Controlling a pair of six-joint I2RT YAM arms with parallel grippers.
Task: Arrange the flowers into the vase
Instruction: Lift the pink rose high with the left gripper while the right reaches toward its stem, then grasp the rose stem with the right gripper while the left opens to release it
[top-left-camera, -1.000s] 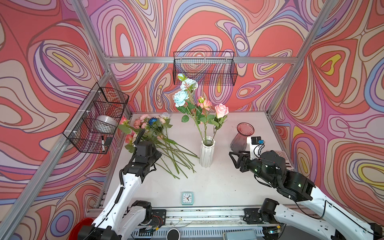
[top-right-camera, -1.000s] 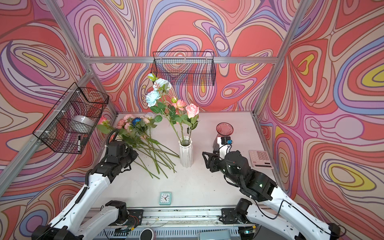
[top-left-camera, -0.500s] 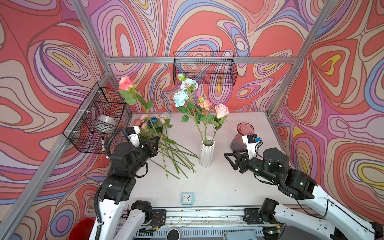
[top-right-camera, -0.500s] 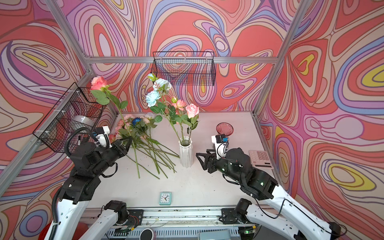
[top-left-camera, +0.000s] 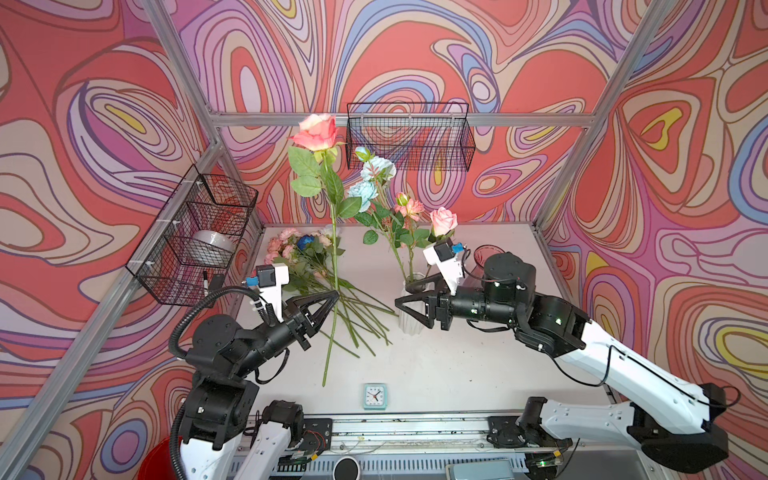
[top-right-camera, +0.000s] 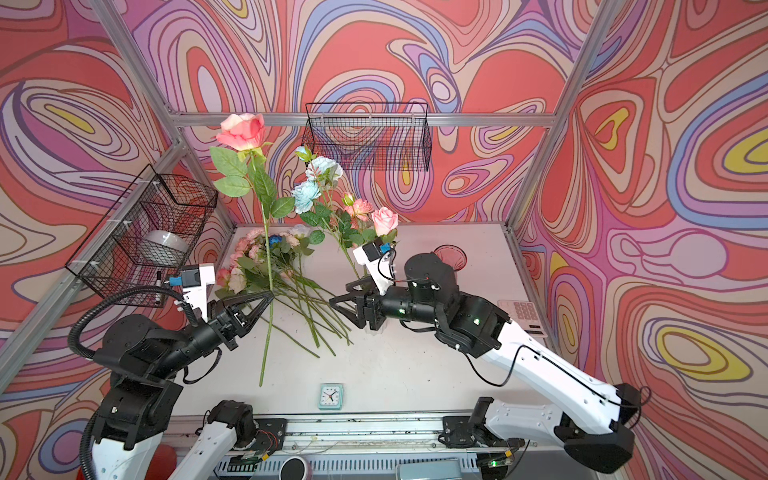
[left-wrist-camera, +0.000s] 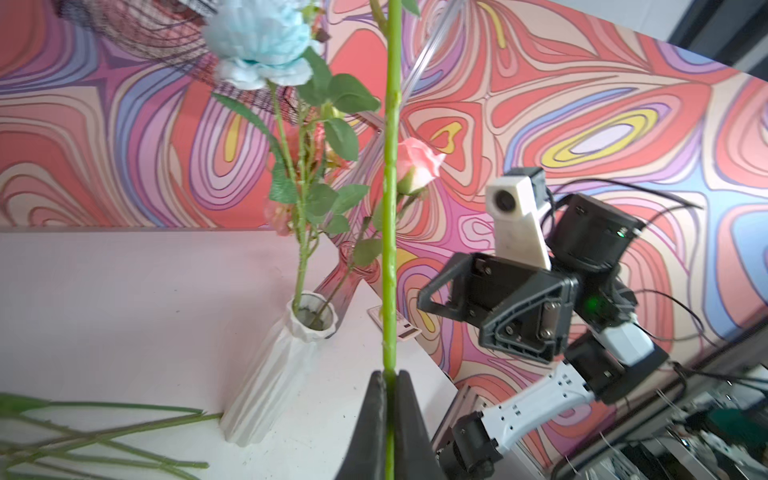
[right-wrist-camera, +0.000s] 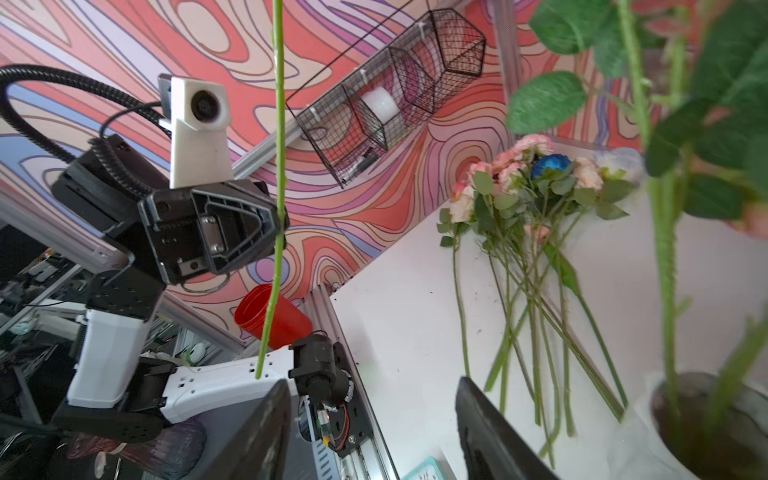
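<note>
My left gripper (left-wrist-camera: 388, 376) is clamped on the bare green stem of a peach-pink rose (left-wrist-camera: 390, 208), jaws pinched flat against it. I hold it upright above the table (top-left-camera: 457, 365), with the bloom high over my fingers and a long tail of stem hanging below them. My right gripper (top-left-camera: 402, 296) has its jaws spread and holds nothing; it hovers just beside the white ribbed vase (left-wrist-camera: 266, 382), which stands near the table's middle and already holds several flowers.

I judge the rose to be light but top-heavy. Its stem looks stiff enough to stay straight, yet thin and smooth enough to swivel in a two-point pinch. The place to hold is the bare stem below the leaves, never the soft petals. A second hold nearer the hanging tip would steer it better into the narrow, crowded neck. The vase looks light and could tip if nudged.

The remaining flowers (top-left-camera: 307, 257) lie towards the table's far left corner, their stems fanning towards the centre.
</note>
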